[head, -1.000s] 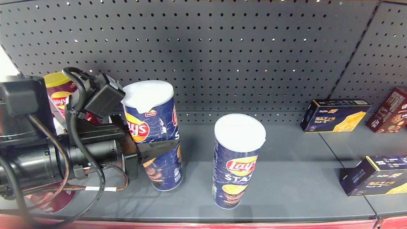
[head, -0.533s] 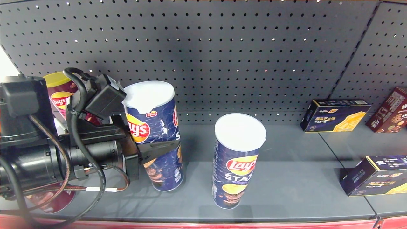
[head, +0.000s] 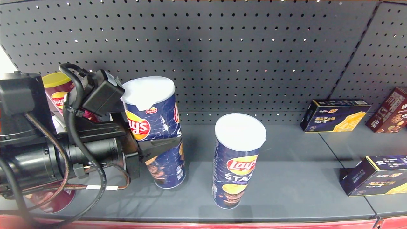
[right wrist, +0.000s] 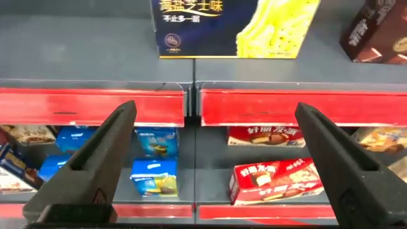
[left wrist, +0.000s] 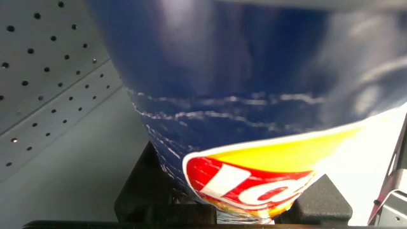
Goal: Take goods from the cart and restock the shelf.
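Note:
In the head view my left gripper (head: 152, 143) is shut on a dark blue chip can (head: 155, 130) with a white lid, holding it at mid-height. The can leans slightly, its base at the grey shelf (head: 286, 178); whether it touches is unclear. The left wrist view is close up on this blue can (left wrist: 254, 102) between the dark fingers (left wrist: 146, 191). A second matching blue can (head: 237, 159) stands upright to its right, apart from it. My right gripper (right wrist: 222, 159) is open with nothing between its fingers, facing lower shelves.
A maroon can with a yellow lid (head: 58, 90) stands behind my left arm at the shelf's left. Dark snack boxes (head: 335, 119) (head: 375, 178) and a brown box (head: 389, 111) sit at the right. A pegboard wall (head: 222, 57) backs the shelf. Red-edged lower shelves (right wrist: 254, 105) hold packaged goods.
The held blue can has lifted slightly and shifted a little right and back with my left gripper. The other can and boxes have not moved.

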`<state>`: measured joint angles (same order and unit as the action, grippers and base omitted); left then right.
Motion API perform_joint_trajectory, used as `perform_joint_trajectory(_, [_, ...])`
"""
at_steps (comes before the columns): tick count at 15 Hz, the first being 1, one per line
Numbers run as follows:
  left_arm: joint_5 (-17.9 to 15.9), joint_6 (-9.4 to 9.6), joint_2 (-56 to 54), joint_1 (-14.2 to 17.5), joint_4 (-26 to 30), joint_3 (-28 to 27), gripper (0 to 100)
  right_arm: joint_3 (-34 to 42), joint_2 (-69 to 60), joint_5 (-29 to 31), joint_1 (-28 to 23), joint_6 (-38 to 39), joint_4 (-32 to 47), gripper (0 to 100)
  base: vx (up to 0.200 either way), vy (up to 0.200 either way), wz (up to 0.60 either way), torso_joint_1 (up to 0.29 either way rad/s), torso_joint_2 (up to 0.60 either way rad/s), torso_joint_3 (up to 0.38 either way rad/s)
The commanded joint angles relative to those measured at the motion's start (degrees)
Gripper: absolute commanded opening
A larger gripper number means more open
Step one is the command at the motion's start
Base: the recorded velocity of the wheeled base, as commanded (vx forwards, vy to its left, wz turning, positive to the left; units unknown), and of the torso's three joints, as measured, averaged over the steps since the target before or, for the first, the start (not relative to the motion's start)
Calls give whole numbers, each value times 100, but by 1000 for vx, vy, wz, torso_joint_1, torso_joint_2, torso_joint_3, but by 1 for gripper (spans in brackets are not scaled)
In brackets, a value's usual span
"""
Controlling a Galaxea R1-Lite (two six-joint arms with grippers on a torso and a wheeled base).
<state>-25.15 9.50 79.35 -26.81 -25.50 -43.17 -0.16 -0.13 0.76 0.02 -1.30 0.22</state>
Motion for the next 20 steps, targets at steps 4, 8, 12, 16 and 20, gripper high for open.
perform_joint_trajectory(4, [10,0,-16,26,1,10,0,7,13,-5,6,60,13,100,0,0,0,0,0,0])
perform_joint_trajectory(8, [107,26,-139,35,1,1,0,7,13,-5,6,60,4,100,0,0,0,0,0,0])
perform_joint_trajectory(12, [274,17,-183,18,-16,-104,0,7,13,-5,6,60,4,100,0,0,0,0,0,0])
perform_joint_trajectory(16, [1495,-97,-165,-659,1,-289,0,-2,13,-5,6,60,4,100,0,0,0,0,0,0])
perform_joint_trajectory(20, [2234,-431,2,-747,54,-280,0,7,13,-5,6,60,4,100,0,0,0,0,0,0])
